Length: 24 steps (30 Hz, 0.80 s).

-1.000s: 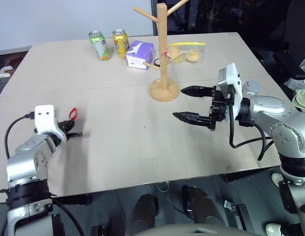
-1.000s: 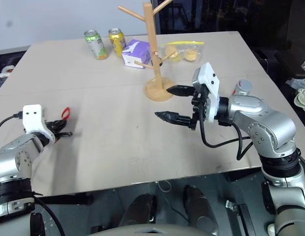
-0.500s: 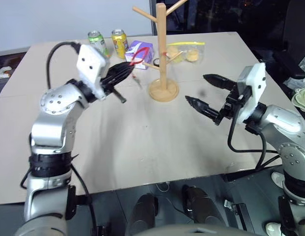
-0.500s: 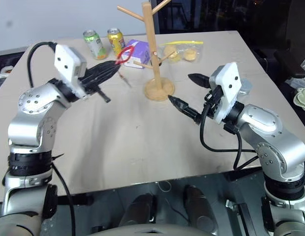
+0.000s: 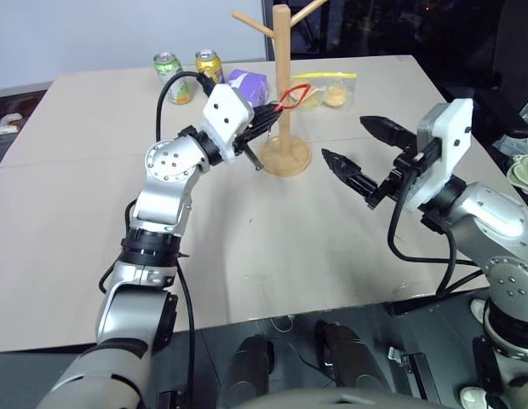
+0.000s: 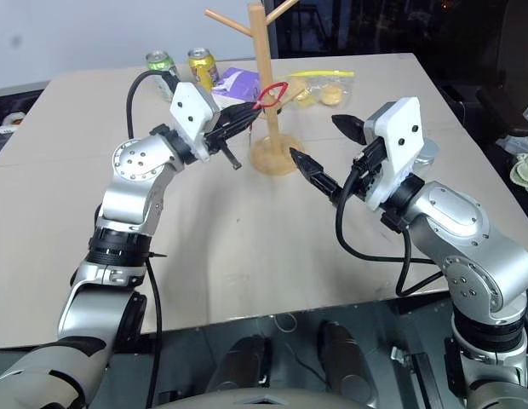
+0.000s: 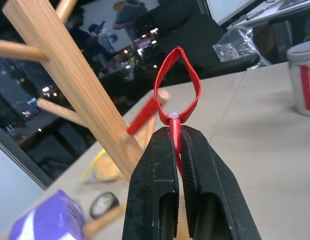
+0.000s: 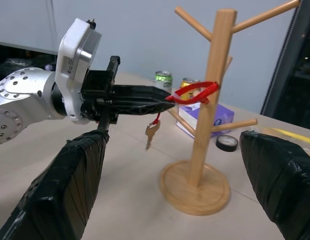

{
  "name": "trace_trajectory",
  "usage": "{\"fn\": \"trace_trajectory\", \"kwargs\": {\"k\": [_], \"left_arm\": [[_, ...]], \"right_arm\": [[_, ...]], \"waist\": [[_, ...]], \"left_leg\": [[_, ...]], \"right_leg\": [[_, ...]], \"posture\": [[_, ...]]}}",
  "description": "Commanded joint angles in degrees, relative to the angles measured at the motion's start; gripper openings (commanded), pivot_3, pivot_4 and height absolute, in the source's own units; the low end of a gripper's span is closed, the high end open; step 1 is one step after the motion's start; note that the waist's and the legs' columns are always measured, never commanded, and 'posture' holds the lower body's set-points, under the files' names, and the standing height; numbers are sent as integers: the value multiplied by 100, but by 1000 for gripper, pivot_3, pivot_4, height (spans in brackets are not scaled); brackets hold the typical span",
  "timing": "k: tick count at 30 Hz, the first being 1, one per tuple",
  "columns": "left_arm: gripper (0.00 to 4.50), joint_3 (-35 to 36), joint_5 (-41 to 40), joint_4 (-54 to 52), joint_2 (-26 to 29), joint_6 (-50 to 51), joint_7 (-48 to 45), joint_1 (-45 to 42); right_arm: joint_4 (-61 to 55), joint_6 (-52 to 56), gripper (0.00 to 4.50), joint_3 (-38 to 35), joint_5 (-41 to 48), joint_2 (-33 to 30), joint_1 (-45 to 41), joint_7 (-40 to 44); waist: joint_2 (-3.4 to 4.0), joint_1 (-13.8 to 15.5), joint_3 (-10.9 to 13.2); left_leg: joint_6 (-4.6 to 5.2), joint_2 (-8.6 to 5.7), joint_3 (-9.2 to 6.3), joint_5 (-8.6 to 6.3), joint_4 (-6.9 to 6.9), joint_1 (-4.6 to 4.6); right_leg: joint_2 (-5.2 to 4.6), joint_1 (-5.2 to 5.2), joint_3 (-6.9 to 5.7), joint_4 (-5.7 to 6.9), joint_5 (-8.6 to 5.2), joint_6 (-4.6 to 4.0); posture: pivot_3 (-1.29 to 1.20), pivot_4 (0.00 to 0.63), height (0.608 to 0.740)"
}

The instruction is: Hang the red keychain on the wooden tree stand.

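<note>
L hand (image 5: 266, 119) clamped on red keychain (image 7: 176, 86), moved up to wooden tree stand (image 5: 283, 94) | R hand (image 5: 358, 149) apart

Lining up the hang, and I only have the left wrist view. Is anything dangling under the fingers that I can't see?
Observer: Yes. A small key hangs from the red keychain below the left gripper, in the air above the table.
Operator: Where's the right gripper?
Observer: The right gripper hovers on the far side of the wooden tree stand from the left one, fingers wide open and holding nothing.
Operator: Is it touching the stand?
Observer: No. In the left head view its lower finger points toward the round base with bare table between them.
</note>
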Motion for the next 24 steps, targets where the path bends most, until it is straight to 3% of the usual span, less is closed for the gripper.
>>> {"fn": "trace_trajectory", "kwargs": {"k": [1, 12, 24], "left_arm": [[51, 26, 90, 71, -46, -319, 45, -119], [51, -7, 609, 483, -11, -438, 352, -165], [51, 54, 572, 276, -88, -577, 302, -167]], "right_arm": [[-249, -17, 4500, -159, 64, -49, -2, -120], [-145, -86, 4500, -80, 66, -76, 4, -94], [-91, -171, 4500, -59, 43, -61, 48, 8]], "waist": [[0, -4, 0], [0, -2, 0], [0, -2, 0]], "left_leg": [[0, 0, 0, 0, 0, 0], [0, 2, -1, 0, 1, 3], [0, 2, -2, 0, 1, 3]], "right_leg": [[0, 0, 0, 0, 0, 0], [3, 0, 0, 6, 0, 0], [3, 0, -1, 6, 0, 0]], "posture": [[0, 150, 740], [0, 150, 740], [0, 150, 740]]}}
